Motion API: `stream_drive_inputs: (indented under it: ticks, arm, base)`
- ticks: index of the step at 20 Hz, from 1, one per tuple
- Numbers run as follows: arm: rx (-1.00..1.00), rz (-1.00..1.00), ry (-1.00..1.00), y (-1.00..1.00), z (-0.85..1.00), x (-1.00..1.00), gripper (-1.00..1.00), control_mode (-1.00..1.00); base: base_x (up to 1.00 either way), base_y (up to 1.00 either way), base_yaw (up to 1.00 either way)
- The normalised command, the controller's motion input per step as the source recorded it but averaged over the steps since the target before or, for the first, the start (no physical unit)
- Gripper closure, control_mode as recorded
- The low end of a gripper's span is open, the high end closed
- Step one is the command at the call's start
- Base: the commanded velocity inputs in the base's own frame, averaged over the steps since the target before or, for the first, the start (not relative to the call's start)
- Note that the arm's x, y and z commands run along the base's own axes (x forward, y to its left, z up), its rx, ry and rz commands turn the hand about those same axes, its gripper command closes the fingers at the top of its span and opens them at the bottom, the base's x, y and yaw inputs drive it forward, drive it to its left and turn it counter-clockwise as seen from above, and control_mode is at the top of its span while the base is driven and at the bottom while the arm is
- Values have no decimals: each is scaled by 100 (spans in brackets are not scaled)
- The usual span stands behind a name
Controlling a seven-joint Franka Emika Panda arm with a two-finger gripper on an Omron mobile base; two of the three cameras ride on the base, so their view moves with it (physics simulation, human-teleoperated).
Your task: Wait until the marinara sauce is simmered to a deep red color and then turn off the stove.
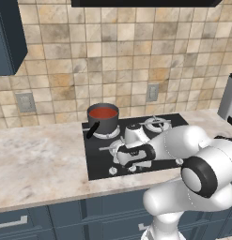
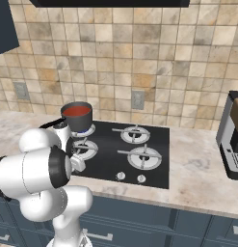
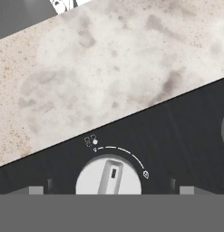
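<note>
Fingers (image 3: 109, 189) spread astride knob (image 3: 109, 177); stove (image 3: 177, 136) edge meets counter (image 3: 109, 68)

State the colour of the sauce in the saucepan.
Orange-red: the marinara sauce shows best in the left base view.

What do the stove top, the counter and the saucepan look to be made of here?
Stove: glossy black glass, judging by its flat dark surface. Counter: polished beige stone, mottled, marble-like veining. Saucepan: dark grey matte metal, probably; black handle, material unclear.
</note>
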Motion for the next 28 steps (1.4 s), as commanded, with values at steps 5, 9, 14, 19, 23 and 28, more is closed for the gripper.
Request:
stream_drive_inputs:
  ticks: [5,9,14,19,23,28]
  arm:
    - [0,0,0,0,0,0,-100,-100]
    - [0,0,0,0,0,0,-100,-100]
    - [0,0,0,0,0,0,-100,-100]
    - [0,0,0,0,0,0,-100,-100]
    - [0,0,0,0,0,0,-100,-100]
    - [0,0,0,0,0,0,-100,-100]
  base:
    - [0,0,0]
    - [0,0,0]
    - [0,0,0]
    - [0,0,0]
    - [0,0,0]
    - [0,0,0]
